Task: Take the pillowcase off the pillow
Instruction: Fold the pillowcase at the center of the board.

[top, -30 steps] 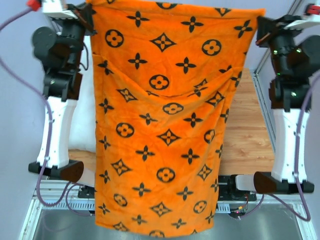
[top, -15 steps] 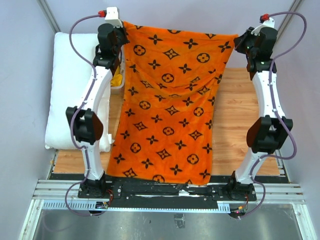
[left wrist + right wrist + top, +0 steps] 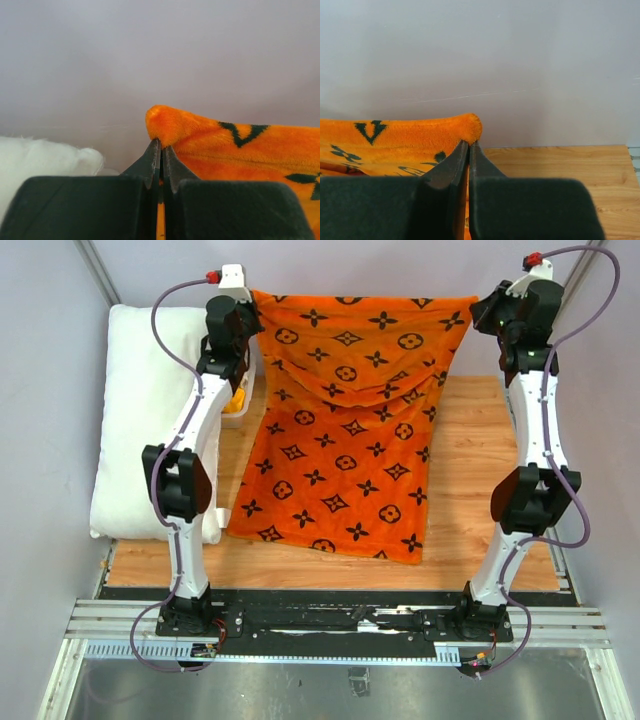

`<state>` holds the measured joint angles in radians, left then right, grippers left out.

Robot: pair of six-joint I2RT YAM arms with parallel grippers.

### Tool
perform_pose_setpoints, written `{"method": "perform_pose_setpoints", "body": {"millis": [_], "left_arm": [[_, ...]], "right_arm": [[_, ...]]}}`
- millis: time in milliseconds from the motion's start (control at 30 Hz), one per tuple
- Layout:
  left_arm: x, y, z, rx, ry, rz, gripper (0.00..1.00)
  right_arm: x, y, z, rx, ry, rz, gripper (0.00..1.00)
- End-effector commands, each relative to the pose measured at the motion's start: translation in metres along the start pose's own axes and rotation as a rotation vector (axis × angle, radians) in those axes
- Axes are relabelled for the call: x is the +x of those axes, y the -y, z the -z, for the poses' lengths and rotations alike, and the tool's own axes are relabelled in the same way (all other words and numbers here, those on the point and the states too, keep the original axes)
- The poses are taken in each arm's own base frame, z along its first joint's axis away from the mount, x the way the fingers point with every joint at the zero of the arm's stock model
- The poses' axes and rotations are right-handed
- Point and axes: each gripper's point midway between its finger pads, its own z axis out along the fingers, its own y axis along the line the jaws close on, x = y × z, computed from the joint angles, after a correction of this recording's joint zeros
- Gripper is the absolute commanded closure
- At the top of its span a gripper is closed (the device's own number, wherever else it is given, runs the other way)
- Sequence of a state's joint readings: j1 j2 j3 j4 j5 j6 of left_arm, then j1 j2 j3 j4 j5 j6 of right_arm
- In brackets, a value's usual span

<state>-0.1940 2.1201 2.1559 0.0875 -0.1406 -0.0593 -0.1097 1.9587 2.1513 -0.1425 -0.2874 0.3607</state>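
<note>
The orange pillowcase [image 3: 350, 430] with black flower and circle motifs hangs spread between both arms, its lower end lying on the wooden table. My left gripper [image 3: 248, 298] is shut on its top left corner [image 3: 165, 125]. My right gripper [image 3: 478, 306] is shut on its top right corner [image 3: 467, 127]. The plain white pillow [image 3: 140, 420] lies bare along the table's left side, outside the case, and shows at the left in the left wrist view [image 3: 45, 157].
A small white container [image 3: 236, 405] with something yellow-orange in it sits between the pillow and the pillowcase, under my left arm. Bare wooden table [image 3: 480, 500] shows to the right of the cloth. Grey walls enclose the back and sides.
Both grippers moved away from the camera, toward the table's far edge, with the pillowcase. The cloth, earlier hanging over the near edge, now lies with its lower part on the table.
</note>
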Motion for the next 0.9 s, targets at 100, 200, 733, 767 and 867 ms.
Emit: {"method": "perform_pose_setpoints", "body": {"millis": [100,200,733,767,867], "left_arm": [[-0.037,-0.03,0.019,-0.114,0.096,-0.031,1.0],[-0.043,-0.037,0.024,-0.148,0.105,-0.03,1.0],[-0.047,-0.061,0.052,-0.235,0.101,-0.053,1.0],[-0.043,-0.061,0.06,-0.228,0.096,-0.045,1.0],[-0.043,-0.063,0.094,-0.228,0.103,-0.01,1.0]], "right_arm": [[-0.031,0.005,-0.012,-0.065,0.041,0.067,0.99],[-0.03,-0.009,-0.025,-0.168,0.055,0.069,0.99],[-0.023,-0.026,-0.015,-0.256,0.049,0.092,0.99],[-0.019,-0.027,-0.008,-0.251,0.04,0.078,0.99],[-0.031,-0.04,0.034,-0.233,0.103,0.047,0.99]]}}
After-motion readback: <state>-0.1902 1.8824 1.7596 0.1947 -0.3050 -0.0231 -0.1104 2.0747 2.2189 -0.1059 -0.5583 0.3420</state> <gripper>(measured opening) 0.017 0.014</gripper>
